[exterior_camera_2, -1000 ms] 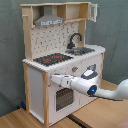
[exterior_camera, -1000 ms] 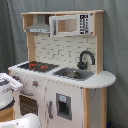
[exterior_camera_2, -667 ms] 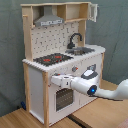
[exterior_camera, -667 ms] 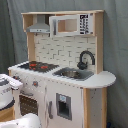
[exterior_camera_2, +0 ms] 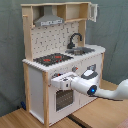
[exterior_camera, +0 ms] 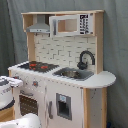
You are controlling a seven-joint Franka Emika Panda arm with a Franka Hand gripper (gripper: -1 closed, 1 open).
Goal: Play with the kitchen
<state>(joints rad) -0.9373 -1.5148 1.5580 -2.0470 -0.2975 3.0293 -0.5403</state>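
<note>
The kitchen (exterior_camera: 65,75) (exterior_camera_2: 35,80) is a tall white and light-wood toy, upright in both exterior views. It has a black faucet (exterior_camera: 86,57) over the sink (exterior_camera: 74,73), a red-ring stove (exterior_camera: 37,65) (exterior_camera_2: 52,59), and a grey hood (exterior_camera: 39,26). In the second exterior view my white arm reaches in from the second exterior view's right. My gripper (exterior_camera_2: 55,80) is against the kitchen's front, just above the oven door (exterior_camera_2: 62,99) and below the knobs (exterior_camera_2: 75,69). In the first exterior view the gripper (exterior_camera: 17,82) shows at the left edge.
A grey curtain (exterior_camera: 115,50) hangs behind the kitchen. It stands on a wooden surface (exterior_camera_2: 30,117). An upper cabinet door (exterior_camera_2: 93,11) is swung open at top right. Another white part of my arm (exterior_camera: 27,121) lies low in front.
</note>
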